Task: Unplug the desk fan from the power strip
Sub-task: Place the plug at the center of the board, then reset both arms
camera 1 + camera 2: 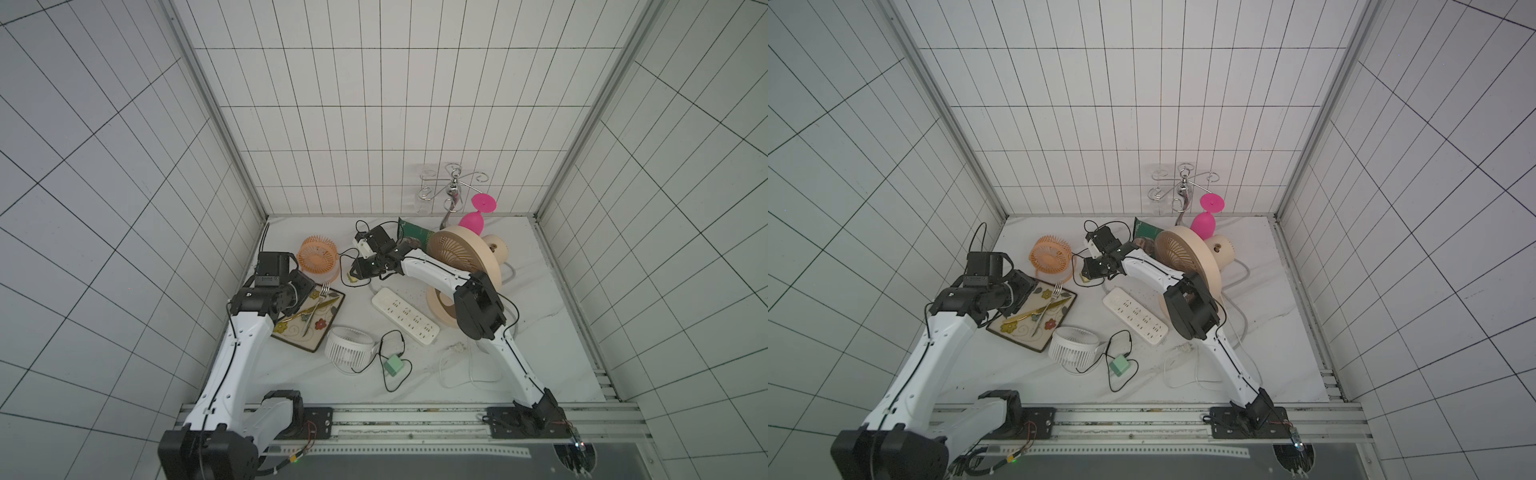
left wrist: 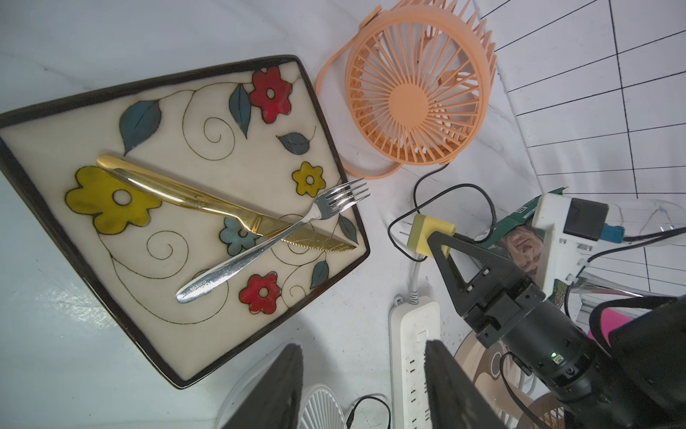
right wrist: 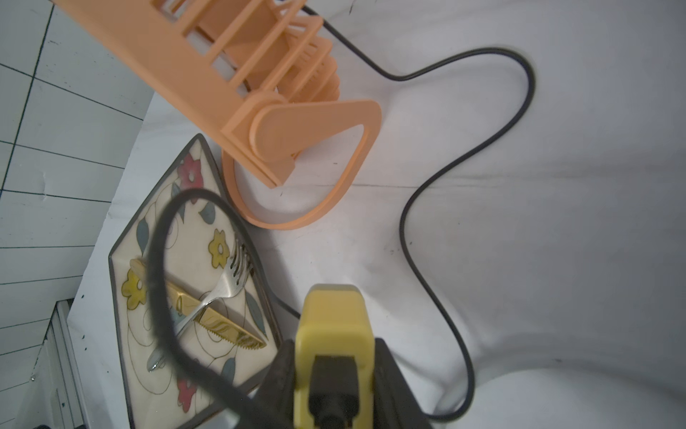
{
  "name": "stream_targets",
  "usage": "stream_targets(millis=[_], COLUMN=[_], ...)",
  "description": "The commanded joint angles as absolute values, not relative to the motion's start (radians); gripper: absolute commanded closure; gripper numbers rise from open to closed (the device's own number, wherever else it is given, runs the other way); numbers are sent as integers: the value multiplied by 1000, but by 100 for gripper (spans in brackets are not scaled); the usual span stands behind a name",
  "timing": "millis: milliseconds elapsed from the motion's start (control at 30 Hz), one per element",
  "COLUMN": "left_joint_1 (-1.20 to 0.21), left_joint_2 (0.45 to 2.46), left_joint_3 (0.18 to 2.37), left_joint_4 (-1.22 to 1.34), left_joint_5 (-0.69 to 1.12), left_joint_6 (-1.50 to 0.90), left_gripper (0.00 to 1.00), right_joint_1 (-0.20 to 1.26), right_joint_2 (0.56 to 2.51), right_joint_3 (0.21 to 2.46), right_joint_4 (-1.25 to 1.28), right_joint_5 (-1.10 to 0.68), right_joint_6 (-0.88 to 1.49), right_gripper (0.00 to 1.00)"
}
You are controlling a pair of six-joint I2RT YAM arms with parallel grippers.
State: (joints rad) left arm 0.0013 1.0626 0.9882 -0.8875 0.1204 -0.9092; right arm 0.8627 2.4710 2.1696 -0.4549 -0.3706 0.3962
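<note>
The orange desk fan [image 1: 317, 257] [image 2: 415, 93] stands at the back left of the table, and its black cord [image 3: 464, 167] loops to a yellow plug [image 1: 353, 277] [image 3: 334, 327]. My right gripper [image 1: 358, 273] [image 3: 334, 356] is shut on that plug and holds it above the table with its prongs bare, beside the fan and apart from the power strip [image 1: 405, 316] [image 1: 1136, 316]. The strip lies flat mid-table, and the sockets in view are empty. My left gripper [image 2: 362, 347] hangs open with nothing in it, over the gap between the plate and the strip [image 2: 412, 334].
A flowered plate [image 1: 320, 336] with a gold knife and a fork lies at the left. A white fan [image 1: 347, 349], a green adapter [image 1: 392, 365] and a loose white cable [image 1: 457, 365] lie at the front. A big beige fan [image 1: 461, 257] and a pink glass [image 1: 476, 220] stand at the back right.
</note>
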Motion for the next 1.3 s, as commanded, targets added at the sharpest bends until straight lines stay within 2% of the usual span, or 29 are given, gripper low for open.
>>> stream_targets(millis=[0, 233, 400, 700, 900, 1000, 1133, 1267], left_joint_1=[6, 7, 8, 10, 13, 15, 19, 19], left_joint_2=[1063, 1060, 1052, 1035, 1020, 1014, 1003, 988], left_joint_3=[1000, 987, 972, 937, 903, 892, 866, 839], left_joint_4=[-884, -882, -879, -845, -786, -763, -717, -661], left_joint_5=[109, 103, 99, 48, -35, -80, -140, -204], left_joint_6=[-915, -924, -932, -934, -910, -904, -902, -888], left_gripper=[45, 45, 44, 40, 30, 20, 11, 2], right_joint_1=[848, 837, 836, 864, 894, 888, 803, 587], right_joint_2=[2514, 2505, 2411, 2123, 1826, 1665, 1485, 1326], right_joint_3=[2232, 2238, 2235, 2115, 1962, 1906, 1847, 1816], right_joint_4=[-469, -527, -603, -694, -812, -898, -1018, -1097], right_joint_5=[-422, -377, -250, -146, -63, 19, 106, 170], right_joint_6=[415, 368, 309, 239, 209, 196, 206, 173], right_gripper=[65, 34, 20, 11, 9, 9, 7, 2])
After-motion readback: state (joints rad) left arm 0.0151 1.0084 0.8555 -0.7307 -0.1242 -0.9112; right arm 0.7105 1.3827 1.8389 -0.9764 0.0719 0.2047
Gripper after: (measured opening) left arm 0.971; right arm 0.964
